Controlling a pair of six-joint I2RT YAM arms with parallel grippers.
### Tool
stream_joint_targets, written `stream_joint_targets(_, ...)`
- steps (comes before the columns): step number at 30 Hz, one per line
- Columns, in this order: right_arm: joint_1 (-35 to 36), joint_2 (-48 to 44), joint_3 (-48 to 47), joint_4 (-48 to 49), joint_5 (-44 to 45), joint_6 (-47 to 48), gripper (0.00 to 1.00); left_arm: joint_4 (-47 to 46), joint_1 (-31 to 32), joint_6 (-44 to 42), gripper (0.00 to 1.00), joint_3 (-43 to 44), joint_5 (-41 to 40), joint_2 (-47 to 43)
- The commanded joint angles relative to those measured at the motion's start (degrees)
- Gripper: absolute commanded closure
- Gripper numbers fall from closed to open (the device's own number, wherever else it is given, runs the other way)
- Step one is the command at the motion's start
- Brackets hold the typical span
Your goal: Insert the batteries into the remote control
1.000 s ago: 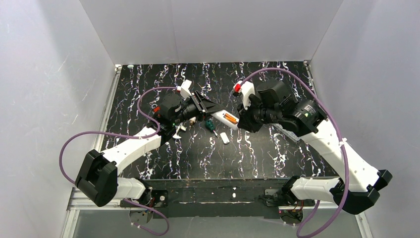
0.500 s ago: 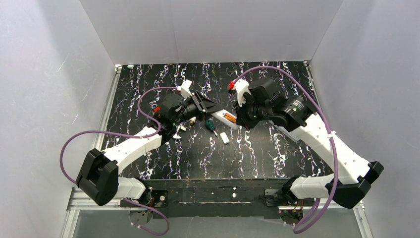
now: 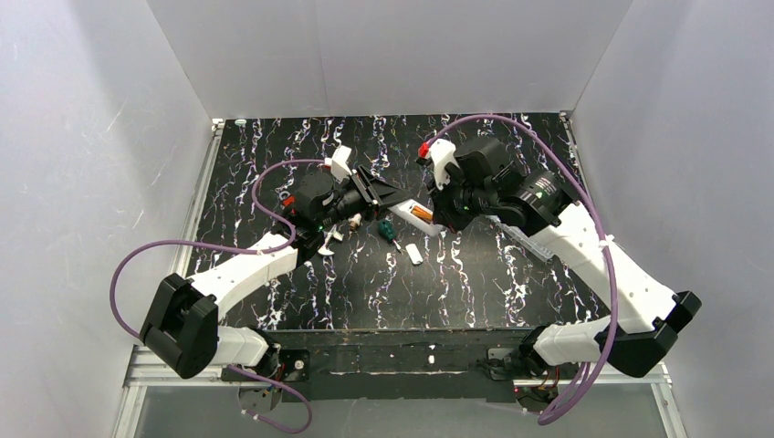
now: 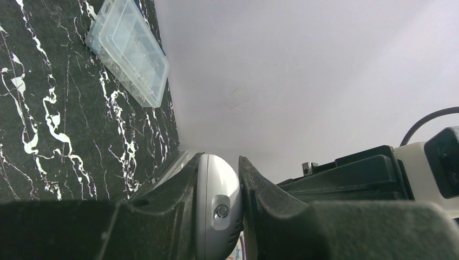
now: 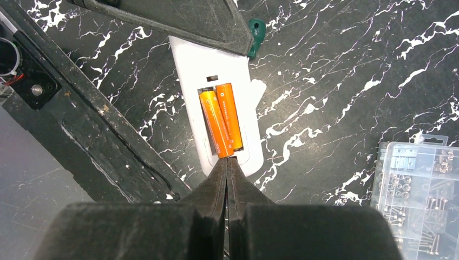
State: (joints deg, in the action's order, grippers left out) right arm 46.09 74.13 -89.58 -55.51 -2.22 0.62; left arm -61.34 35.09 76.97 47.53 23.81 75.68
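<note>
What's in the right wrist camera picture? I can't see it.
Two orange batteries lie side by side in the open back of a white remote. The shut right gripper points at their near end; a clear screw box sits lower right.

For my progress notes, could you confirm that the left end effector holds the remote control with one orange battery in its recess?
Not quite: two batteries lie side by side in the recess, as the right wrist view shows. The left end effector does hold the remote control.
</note>
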Motion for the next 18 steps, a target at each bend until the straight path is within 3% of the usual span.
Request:
stream_joint_targets(1, -0.21, 0.62, -2.53, 3.32, -2.23, 0.5, 0.97, -4.76, 0.39, -0.15, 1.0, 1.13, 2.2, -2.29)
stream_joint_targets(18, -0.18, 2.51, -2.65, 3.84, -3.27, 0.95, 0.97, -5.24, 0.41, -0.04, 1.0, 1.84, 2.99, -2.03)
